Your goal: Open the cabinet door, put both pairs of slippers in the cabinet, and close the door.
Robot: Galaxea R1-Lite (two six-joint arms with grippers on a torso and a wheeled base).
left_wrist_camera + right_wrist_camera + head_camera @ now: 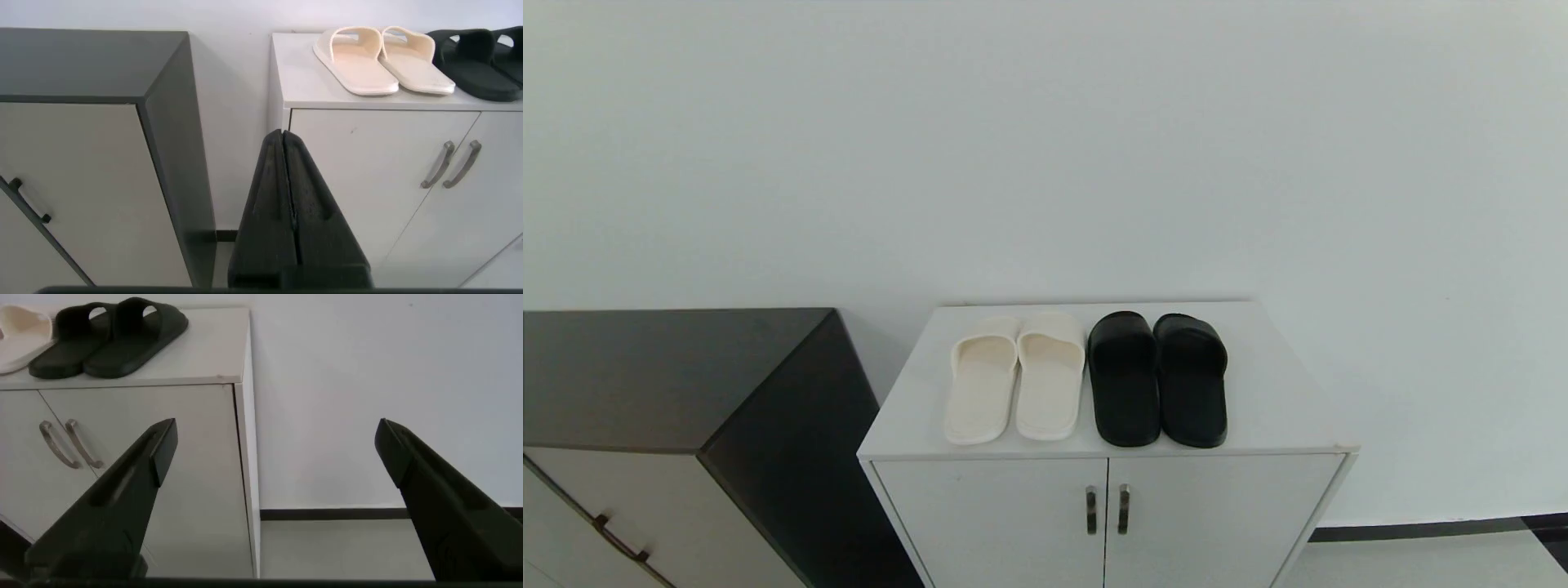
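A white two-door cabinet [980, 523] stands against the wall with both doors shut and two metal handles [1107, 509] at the middle seam. On its top lie a cream pair of slippers [1013, 377] and, to their right, a black pair of slippers [1160, 378], toes toward the wall. My left gripper [283, 139] is shut with nothing in it, low and left of the cabinet [368, 163]. My right gripper [278, 437] is open and empty, low near the cabinet's right front corner [237, 457]; the handles [69, 443] and black slippers [110, 328] lie beyond one finger.
A dark-topped cabinet [678, 384] with a pale front and a dark handle [621, 543] stands just left of the white one, a narrow gap between them. A plain white wall is behind. Bare floor with a dark skirting strip [1421, 531] lies to the right.
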